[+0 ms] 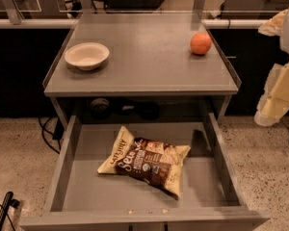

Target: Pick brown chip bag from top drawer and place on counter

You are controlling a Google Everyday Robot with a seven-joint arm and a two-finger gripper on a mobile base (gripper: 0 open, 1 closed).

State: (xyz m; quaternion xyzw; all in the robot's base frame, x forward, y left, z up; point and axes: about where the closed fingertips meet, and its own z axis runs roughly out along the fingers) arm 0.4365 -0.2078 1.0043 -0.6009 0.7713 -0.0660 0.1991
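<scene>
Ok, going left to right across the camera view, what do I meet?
bowl → brown chip bag in the top drawer → orange on the counter → gripper, off the counter's right side.

Crinkly glossy bag (147, 160); matt claw (275, 97) right

Dim warm light (overhead); top drawer (101, 189) shadowed, jaws pale far right.

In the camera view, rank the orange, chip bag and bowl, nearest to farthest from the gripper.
1. Orange, counter back right; gripper at right edge.
2. Brown chip bag, in top drawer.
3. Bowl, counter left side.
</scene>
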